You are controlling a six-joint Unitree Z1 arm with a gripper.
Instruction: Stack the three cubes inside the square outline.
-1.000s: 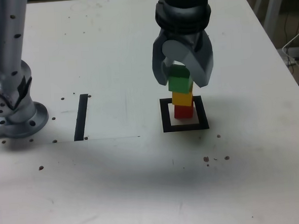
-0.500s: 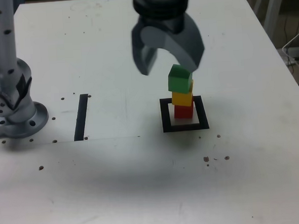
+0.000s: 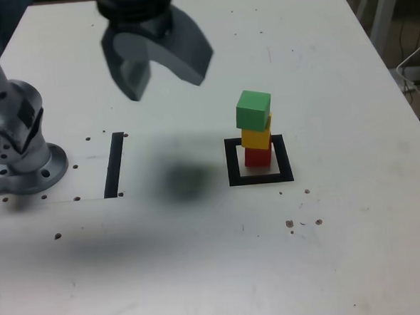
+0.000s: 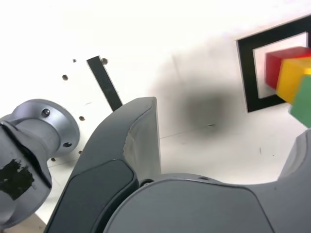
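Stack done, pincer gone

The pincer, spread and empty, has swung up and away; well off to its side, green block tops yellow and red inside the square outline.

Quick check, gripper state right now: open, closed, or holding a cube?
Gripper: open and empty, raised off to the exterior view's left of the stack; the green cube sits free on top.

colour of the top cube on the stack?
Green: the small solid green cube tops the stack, clearest in the exterior view.
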